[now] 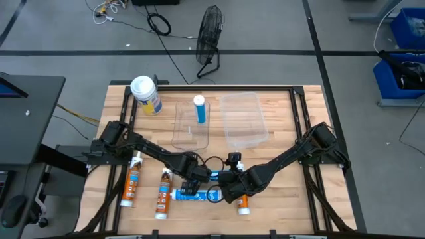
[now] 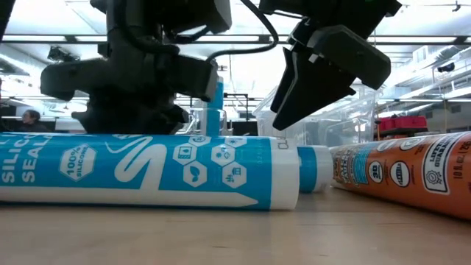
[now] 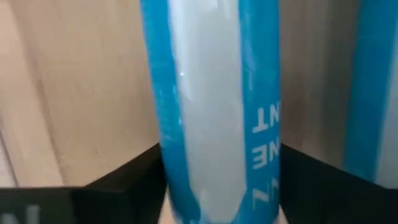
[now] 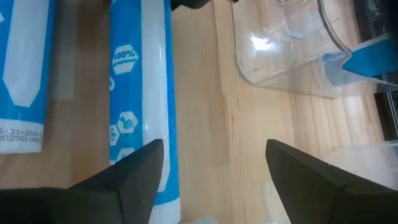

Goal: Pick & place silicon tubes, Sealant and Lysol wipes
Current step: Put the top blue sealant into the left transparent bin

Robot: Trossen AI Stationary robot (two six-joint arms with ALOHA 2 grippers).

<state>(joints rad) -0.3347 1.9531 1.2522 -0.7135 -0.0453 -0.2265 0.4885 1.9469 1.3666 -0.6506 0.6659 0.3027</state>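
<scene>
3 blue silicone tubes, 3 orange tubes, 1 Lysol wipes. Left gripper straddling "100% SILICONE" tube, grip unclear; right gripper beside it, gaping, empty.

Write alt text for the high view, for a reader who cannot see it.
Two dark arms meet near the front of a wooden table, the left gripper at a blue-and-white silicone tube lying flat, the right gripper open beside it. Three orange sealant tubes lie nearby; a Lysol wipes canister and two clear bins stand farther back.
</scene>
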